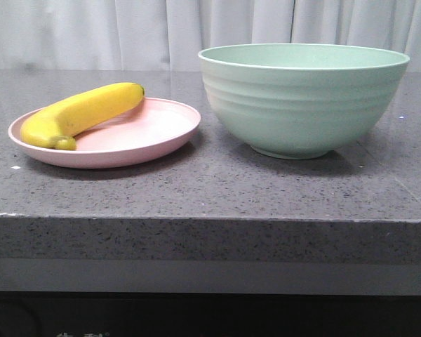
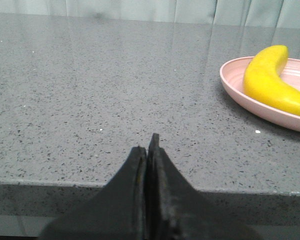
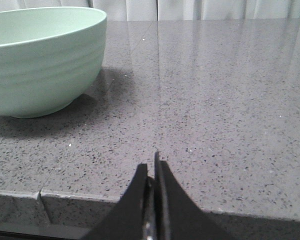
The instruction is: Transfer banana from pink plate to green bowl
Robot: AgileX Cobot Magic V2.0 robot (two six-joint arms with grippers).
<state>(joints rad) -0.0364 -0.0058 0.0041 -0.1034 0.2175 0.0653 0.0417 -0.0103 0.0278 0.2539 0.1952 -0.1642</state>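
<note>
Yellow banana (image 1: 81,114) lies across the pink plate (image 1: 154,137), beside the upright, empty green bowl (image 1: 302,105).

The banana (image 1: 81,112) has smooth, slightly waxy yellow skin. The pink plate (image 1: 165,137) and the ridged green bowl (image 1: 302,98) both look matt. The table (image 1: 210,189) is speckled grey stone, polished and faintly glossy. The curtain (image 1: 161,31) behind is soft white cloth.

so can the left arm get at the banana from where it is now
Probably yes. The left end effector sits shut at the table's near edge, and only bare countertop lies between it and the pink plate. The banana lies exposed on the plate, nothing covering it. It would need to open first.
</note>
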